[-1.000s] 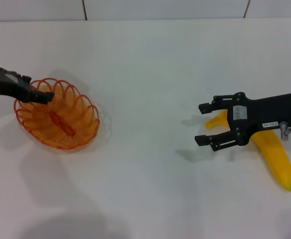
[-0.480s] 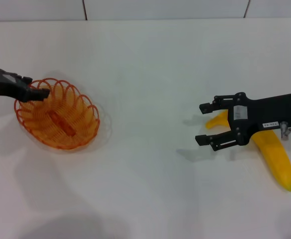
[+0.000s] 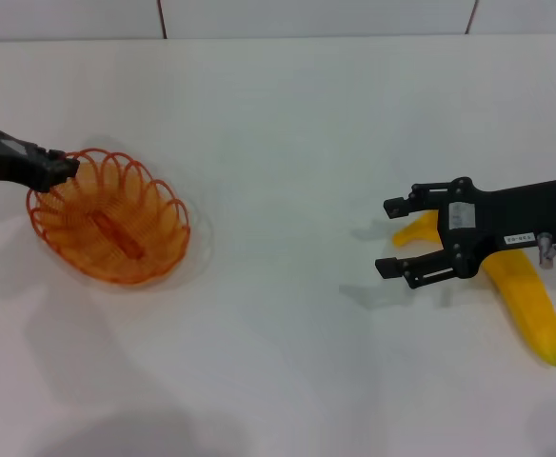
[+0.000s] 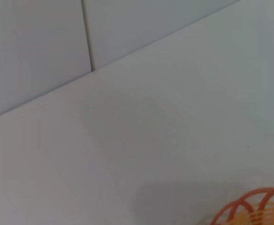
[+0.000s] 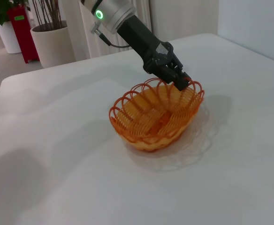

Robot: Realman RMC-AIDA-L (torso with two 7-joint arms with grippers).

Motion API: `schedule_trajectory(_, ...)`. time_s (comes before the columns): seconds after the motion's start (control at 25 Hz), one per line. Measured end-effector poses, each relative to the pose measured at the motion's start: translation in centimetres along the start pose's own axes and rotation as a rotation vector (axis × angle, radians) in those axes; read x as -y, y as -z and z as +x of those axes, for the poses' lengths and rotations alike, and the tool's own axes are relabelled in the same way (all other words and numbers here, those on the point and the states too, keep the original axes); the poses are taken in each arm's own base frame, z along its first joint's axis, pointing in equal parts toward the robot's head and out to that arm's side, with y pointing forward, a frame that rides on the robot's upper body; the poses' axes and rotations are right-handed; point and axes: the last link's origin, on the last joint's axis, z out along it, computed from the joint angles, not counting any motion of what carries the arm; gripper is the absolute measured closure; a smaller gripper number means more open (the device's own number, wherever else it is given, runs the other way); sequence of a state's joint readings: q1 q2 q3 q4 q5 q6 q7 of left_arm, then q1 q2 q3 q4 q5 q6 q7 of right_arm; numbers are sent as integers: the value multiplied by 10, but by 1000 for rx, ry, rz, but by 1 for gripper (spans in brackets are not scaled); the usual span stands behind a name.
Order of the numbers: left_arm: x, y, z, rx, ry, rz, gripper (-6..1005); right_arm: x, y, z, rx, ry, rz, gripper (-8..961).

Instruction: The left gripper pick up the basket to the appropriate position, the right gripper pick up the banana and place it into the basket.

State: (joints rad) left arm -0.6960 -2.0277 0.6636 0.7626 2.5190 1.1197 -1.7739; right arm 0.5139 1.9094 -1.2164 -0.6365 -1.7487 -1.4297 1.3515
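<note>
left tool [image 3: 64, 169], closing, stays at basket [image 3: 111, 219] rim; right tool [image 3: 394, 238] still open.

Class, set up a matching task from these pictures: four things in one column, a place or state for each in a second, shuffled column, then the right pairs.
Things:
1. basket
2. banana
3. left gripper
4. right gripper

Places or states:
A. lying on the table, partly under a black arm
B. at the basket's rim
C. open, above the table beside the banana
D. empty

Pairs: 1-D, 2-A, 3-B, 4-C
</note>
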Motion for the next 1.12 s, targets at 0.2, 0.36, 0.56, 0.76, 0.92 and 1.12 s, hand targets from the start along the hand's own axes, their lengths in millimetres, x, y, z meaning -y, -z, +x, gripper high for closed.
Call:
schedule_trajectory(0.2,-1,-1,1,1,-3,-2,752,0,0,0,0,0,0,66)
schedule_trajectory(0.36,-1,-1,1,-2,0,-3,887,0,0,0,0,0,0,66)
schedule_trajectory(0.56,-3,1,4,-58,33,-16,929,-1,0,1,0,-3,1,66)
schedule_trajectory(0.76,-6,2,10,-131,78,-39,931,0,2,1,7,-7,9,66)
schedule_trajectory(0.92,-10,0,13,-170,112,-63,932,1,2,0,8,-5,10,66)
schedule_trajectory(1.12,-17,-6,16,-213,168,-101,933,2,1,-2,9,-1,7,66)
